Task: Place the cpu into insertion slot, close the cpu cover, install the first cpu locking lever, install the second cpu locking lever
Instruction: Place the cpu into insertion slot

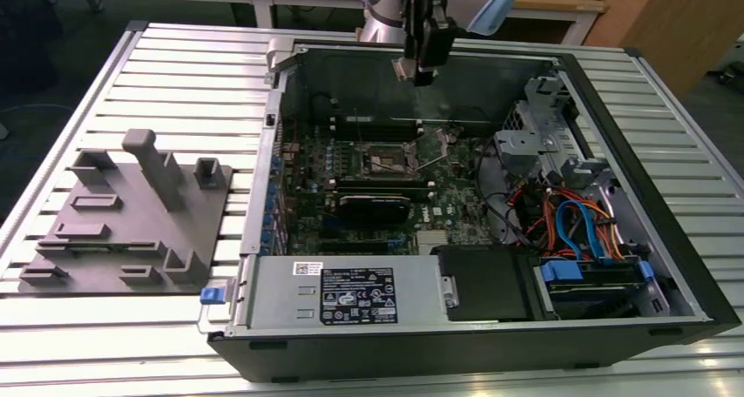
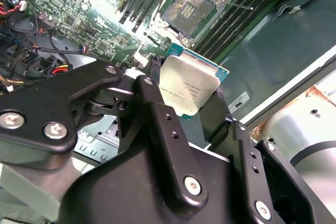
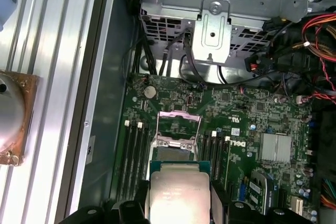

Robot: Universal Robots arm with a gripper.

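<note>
Clamped in my gripper [image 2: 186, 100], the cpu [image 2: 185, 87] hangs well clear of the insertion slot [image 2: 187, 7]; if it goes down tilted, 1 corner could catch the slot's edge and jam.

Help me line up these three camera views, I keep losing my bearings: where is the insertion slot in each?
Exterior view: the insertion slot sits mid-board in the open case.
Second wrist view: the insertion slot lies past the held cpu.
First wrist view: the insertion slot lies just past the cpu.
Shared landmark: the long black memory slots beside it.
</note>
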